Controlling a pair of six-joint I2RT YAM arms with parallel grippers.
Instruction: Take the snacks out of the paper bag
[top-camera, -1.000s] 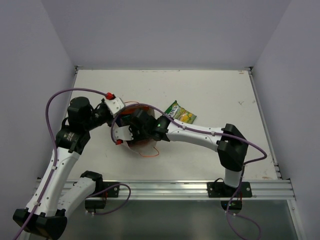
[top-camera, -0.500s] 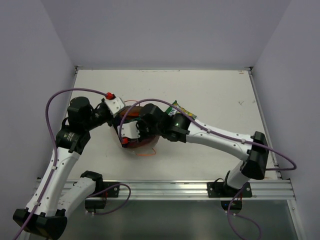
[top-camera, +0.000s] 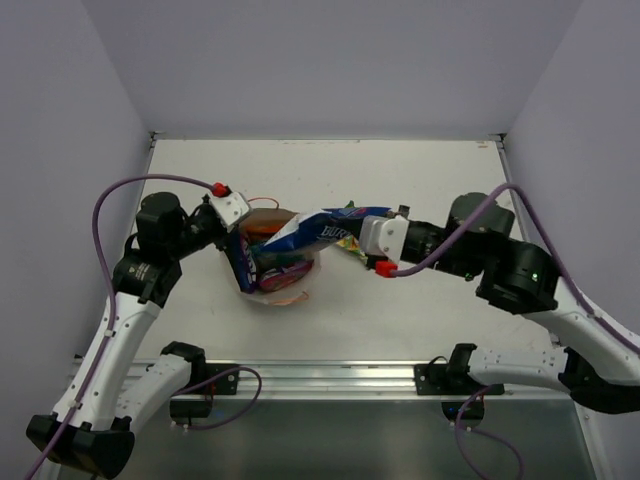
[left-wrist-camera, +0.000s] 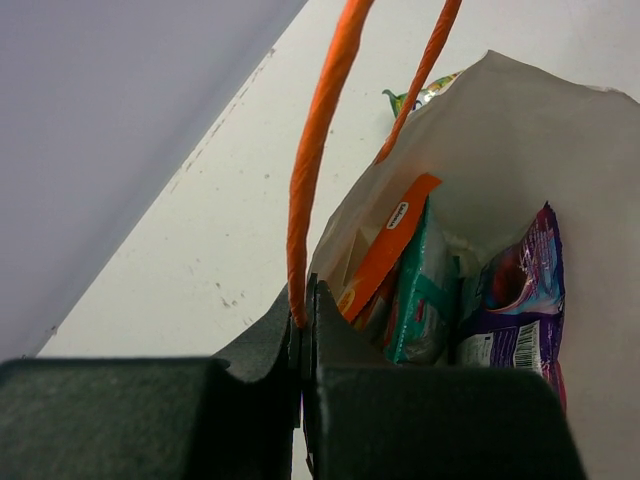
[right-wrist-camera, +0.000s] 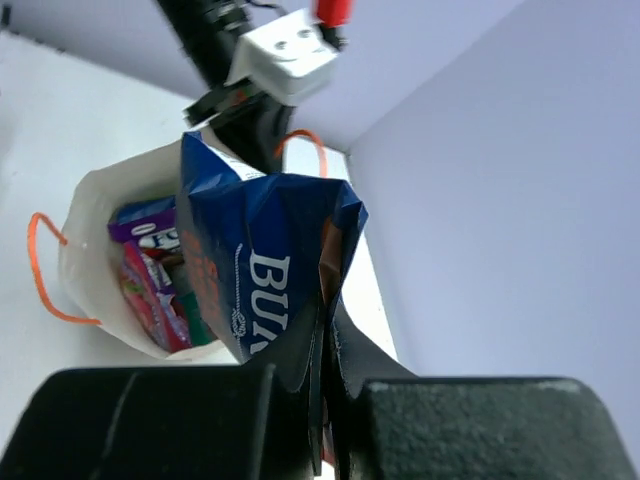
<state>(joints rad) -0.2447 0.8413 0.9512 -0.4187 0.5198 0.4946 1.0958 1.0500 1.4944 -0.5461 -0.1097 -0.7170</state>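
Several packets (left-wrist-camera: 520, 290) are waiting inside the paper bag (top-camera: 272, 296), whose orange handle (left-wrist-camera: 320, 130) the left gripper (left-wrist-camera: 302, 320) is clamping. Rightward, the right gripper (right-wrist-camera: 325, 400) is pinching a blue packet (right-wrist-camera: 260, 260) near the bag's mouth; one green packet (left-wrist-camera: 428, 92) is lying on the desk (top-camera: 430, 180).

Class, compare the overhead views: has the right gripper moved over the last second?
Yes. The right gripper has pulled back rightward out of the paper bag, shut on the blue packet.
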